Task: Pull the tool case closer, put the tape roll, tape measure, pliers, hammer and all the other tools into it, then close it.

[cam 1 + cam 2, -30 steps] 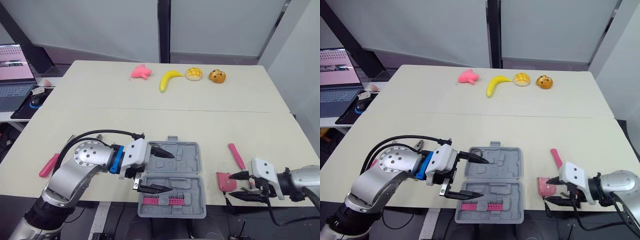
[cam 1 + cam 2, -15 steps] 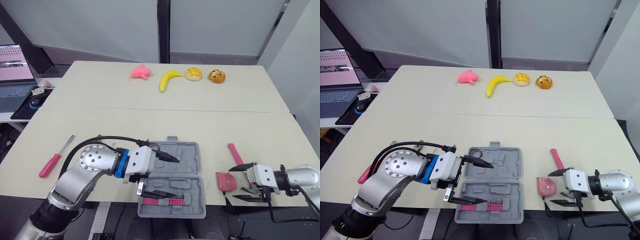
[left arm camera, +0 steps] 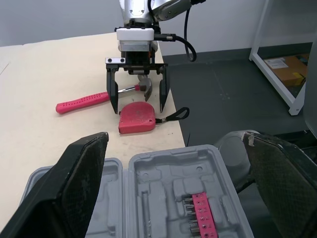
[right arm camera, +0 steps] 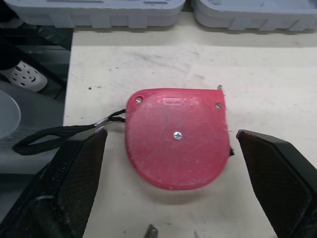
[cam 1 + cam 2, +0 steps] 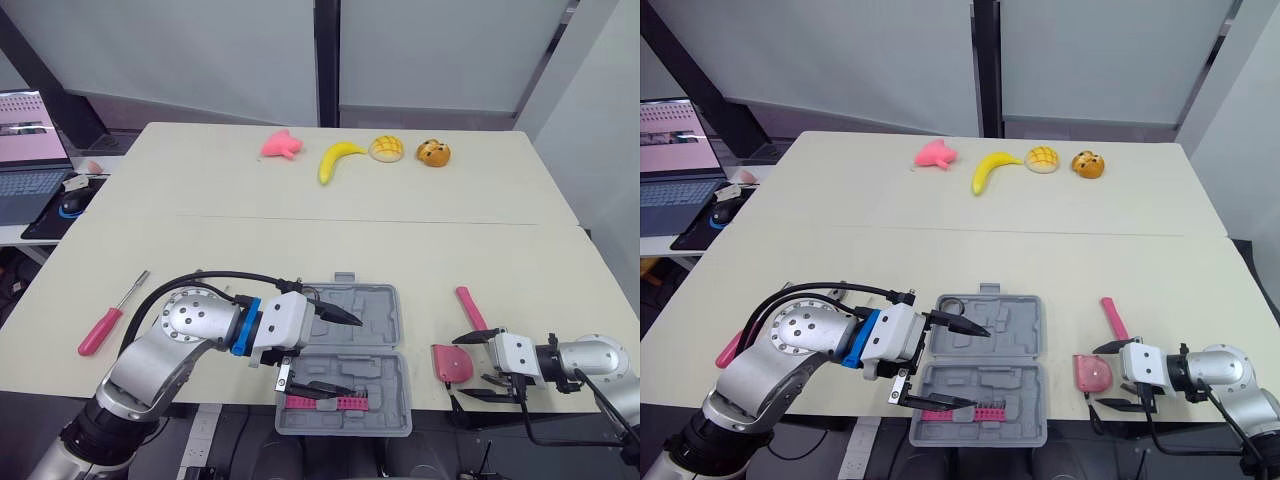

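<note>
My tool case [image 5: 375, 310] sits open and nearly empty. Left gripper [image 5: 352, 357] gapes above it; right gripper [image 5: 463, 367], spread, flanks the unpacked tape measure [image 4: 176, 136].

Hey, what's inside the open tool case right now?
In the tool case, a pink rack of screwdriver bits sits in the near half; a round ring lies in the far half, and other moulded slots look bare. The left claw hides part of it.

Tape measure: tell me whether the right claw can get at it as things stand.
Probably yes. The right claw is open and aimed straight at the tape measure, which lies flat by the edge of the table with nothing between them.
</note>
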{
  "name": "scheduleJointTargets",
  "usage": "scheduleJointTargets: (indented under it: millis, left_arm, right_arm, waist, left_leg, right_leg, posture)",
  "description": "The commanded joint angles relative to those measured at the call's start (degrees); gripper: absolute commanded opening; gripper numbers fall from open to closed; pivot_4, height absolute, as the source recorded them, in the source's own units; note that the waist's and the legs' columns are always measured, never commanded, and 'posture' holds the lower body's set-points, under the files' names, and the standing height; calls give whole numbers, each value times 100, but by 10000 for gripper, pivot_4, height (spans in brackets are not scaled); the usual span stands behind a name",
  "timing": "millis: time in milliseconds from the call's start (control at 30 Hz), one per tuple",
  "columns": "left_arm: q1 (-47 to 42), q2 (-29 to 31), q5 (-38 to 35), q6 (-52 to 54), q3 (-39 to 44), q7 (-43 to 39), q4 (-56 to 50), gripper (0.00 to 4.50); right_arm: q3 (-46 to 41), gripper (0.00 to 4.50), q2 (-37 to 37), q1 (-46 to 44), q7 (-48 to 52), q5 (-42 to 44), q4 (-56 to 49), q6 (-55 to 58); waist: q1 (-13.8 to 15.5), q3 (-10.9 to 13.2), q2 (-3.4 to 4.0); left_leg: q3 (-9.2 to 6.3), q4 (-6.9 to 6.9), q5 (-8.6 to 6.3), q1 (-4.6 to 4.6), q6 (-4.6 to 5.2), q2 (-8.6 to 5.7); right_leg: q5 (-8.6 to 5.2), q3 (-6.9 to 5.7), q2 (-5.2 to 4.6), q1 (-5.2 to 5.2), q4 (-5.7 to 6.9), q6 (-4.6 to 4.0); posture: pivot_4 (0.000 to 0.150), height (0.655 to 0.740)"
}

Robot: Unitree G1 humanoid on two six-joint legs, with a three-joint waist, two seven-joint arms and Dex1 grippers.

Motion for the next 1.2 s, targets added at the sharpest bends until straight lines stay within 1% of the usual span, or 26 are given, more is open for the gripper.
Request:
scheduleJointTargets:
  millis: [33,333,733,1200]
  left_arm:
    - [-46,-6,-48,-53,-26,-26,-177,45000]
    - [66,20,-5,-127,12,-51,-168,45000]
    - [92,53,12,-151,37,-73,-157,45000]
    - [105,75,39,-237,44,-106,-86,45000]
  right_arm:
    - [29,44634,45,-78,-1,18,71,-159]
    - [114,44634,267,-329,9,75,627,-482]
    - [150,44634,406,-352,75,101,860,-765]
    - [105,44634,449,-356,-48,100,1110,-670]
  waist:
    - [1,0,0]
    - [-1,0,0]
    - [-5,-1,2]
    - [-5,-1,2]
  left_leg:
    - [0,0,0,0,0,0]
    - [2,0,0,2,0,0]
    - [2,0,0,5,0,0]
    - [2,0,0,5,0,0]
  right_leg:
    - [0,0,0,0,0,0]
    - [0,3,0,1,0,-1]
    - [0,3,0,3,0,-1]
    - [0,3,0,4,0,-1]
  posture:
    - [1500,7400]
    - [1500,7400]
    - [1500,7400]
    - [1500,7400]
